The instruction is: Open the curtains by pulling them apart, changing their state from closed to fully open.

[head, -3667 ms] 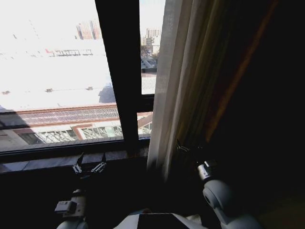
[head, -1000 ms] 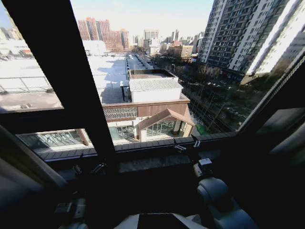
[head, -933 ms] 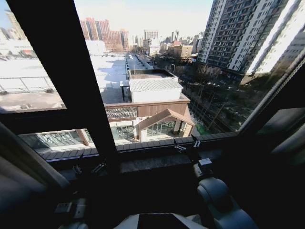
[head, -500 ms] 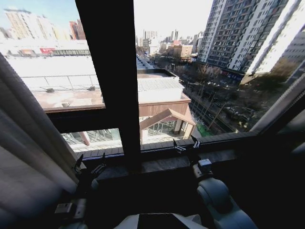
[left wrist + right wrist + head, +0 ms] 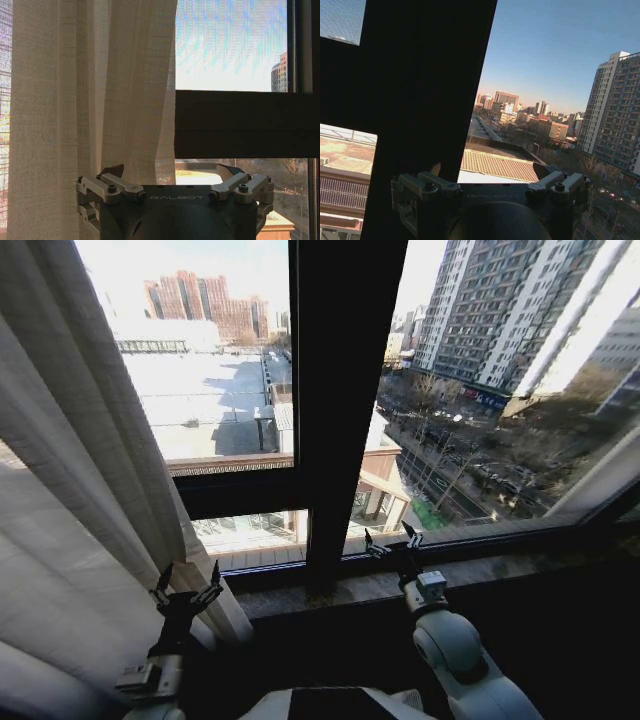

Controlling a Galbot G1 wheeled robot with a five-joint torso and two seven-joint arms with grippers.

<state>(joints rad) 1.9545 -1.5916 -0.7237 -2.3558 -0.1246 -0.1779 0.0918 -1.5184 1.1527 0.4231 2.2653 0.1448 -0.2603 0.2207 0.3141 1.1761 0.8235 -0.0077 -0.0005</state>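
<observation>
A sheer white pleated curtain (image 5: pixel 90 490) hangs at the left of the window, its inner edge slanting down to the sill. My left gripper (image 5: pixel 187 585) is held up in front of that edge's lower end, open and holding nothing. In the left wrist view the curtain (image 5: pixel 90 90) hangs beyond the open left gripper (image 5: pixel 170 172), its edge reaching about midway across the gap. I cannot tell whether a finger touches the fabric. My right gripper (image 5: pixel 390 540) is open at the sill, right of the mullion. The right wrist view shows the right gripper (image 5: pixel 490 172) with nothing in it.
A wide dark vertical mullion (image 5: pixel 340 410) divides the glass, and a horizontal frame bar (image 5: pixel 235 122) crosses it lower down. A stone sill (image 5: pixel 330 592) runs under the window, with a dark wall below. Buildings and roofs lie outside.
The camera has swung left, so the mullion has shifted right in the picture and the left curtain has come into view beside my left gripper. Both grippers stay open and empty.
</observation>
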